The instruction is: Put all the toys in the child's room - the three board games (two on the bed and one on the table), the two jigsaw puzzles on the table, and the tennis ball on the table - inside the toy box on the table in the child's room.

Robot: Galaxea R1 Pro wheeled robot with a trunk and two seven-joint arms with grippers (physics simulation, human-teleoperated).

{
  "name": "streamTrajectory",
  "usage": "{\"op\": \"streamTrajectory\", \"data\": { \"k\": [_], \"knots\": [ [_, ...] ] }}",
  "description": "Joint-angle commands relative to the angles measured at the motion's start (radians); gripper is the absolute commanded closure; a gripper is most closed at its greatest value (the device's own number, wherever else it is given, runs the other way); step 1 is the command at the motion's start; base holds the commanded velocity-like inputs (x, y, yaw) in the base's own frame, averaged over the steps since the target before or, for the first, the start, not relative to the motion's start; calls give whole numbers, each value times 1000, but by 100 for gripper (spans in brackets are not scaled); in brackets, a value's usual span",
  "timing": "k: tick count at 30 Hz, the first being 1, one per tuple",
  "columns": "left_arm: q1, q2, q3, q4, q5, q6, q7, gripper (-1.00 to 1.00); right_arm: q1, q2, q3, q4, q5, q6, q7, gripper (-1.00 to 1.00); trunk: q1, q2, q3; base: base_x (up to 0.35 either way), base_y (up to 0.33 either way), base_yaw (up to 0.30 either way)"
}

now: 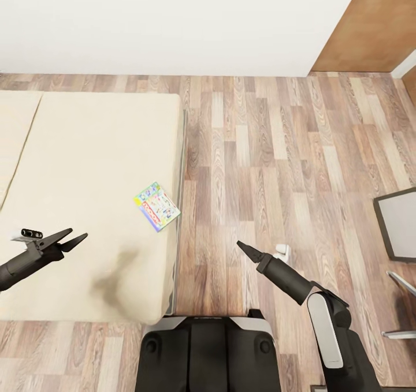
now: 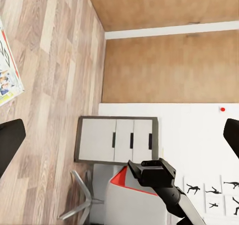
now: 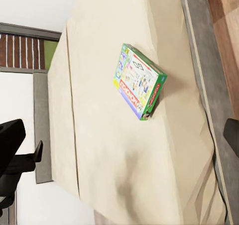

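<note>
Biggest thing here is the bed (image 1: pixel 86 207), plain cream cover, taking up the left half of the head view, with wood-plank floor (image 1: pixel 277 167) running off to the right. Over by the right edge there's a grey-topped cabinet (image 1: pixel 398 221).

The one task item showing is a board game (image 1: pixel 157 206), a thin box with a pale green edge and a busy printed cover, lying flat on the bed right near its floor-side edge. The right wrist view shows it nicely too.

Left gripper (image 1: pixel 65 239) hangs over the bed, jaws spread apart, nothing in them. Right gripper (image 1: pixel 245 249) is out over the floor just beside the bed; its fingers are spread wide apart, empty.

My guess on handling: light, stiff cardboard, probably slick on the printed faces. Lying flat on a soft cover, I'd pinch it across the narrow width by the edges, since the mattress should give a bit under the fingers.
</note>
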Motion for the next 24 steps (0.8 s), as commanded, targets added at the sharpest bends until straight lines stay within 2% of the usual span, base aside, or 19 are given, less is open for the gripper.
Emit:
{"op": "streamTrajectory", "data": {
  "k": [1,24],
  "knots": [
    [0,0,0,0,-1,11,-4,-100,0,1,-2,0,-3,7,2,-100,1,-1,1,0,0,0],
    [0,0,0,0,-1,11,-4,-100,0,3,-2,0,-3,7,1,-100,1,-1,38,0,0,0]
  ]
}}
